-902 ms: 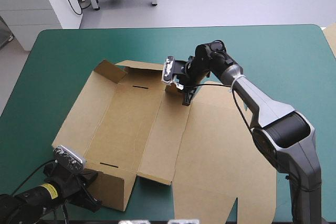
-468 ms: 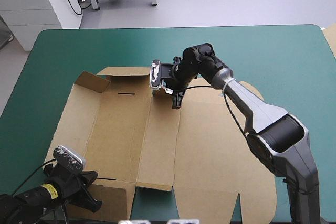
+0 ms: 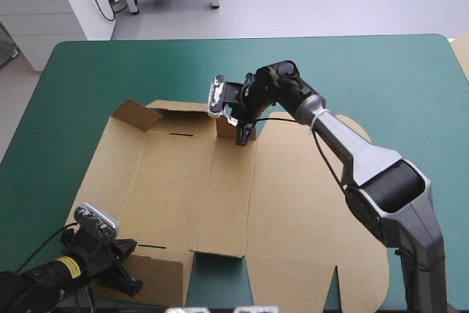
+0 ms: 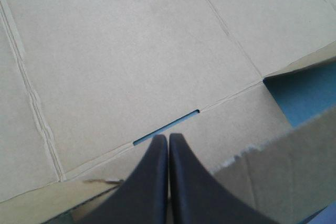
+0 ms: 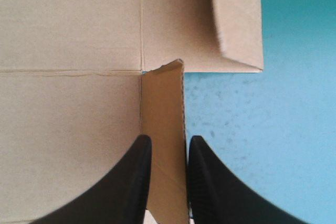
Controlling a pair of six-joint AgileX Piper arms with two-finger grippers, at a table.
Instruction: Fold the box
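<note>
The right pincer (image 5: 165, 142) was open around a flap (image 5: 163, 103) at the far edge of the box (image 3: 168, 181), bare desk (image 3: 366, 71) beyond; the left pincer (image 4: 168, 136) was closed empty at the near edge.

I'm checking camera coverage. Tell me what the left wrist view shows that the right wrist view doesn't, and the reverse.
Only the left wrist view: the left gripper, fingers shut, and a raised flap beside it. Only the right wrist view: the right gripper with a narrow flap between its fingers, at the edge of the box, and a broad bare stretch of cover beside it. Both: the brown box lying on the teal-green cover, with a slot cut in the board.
</note>
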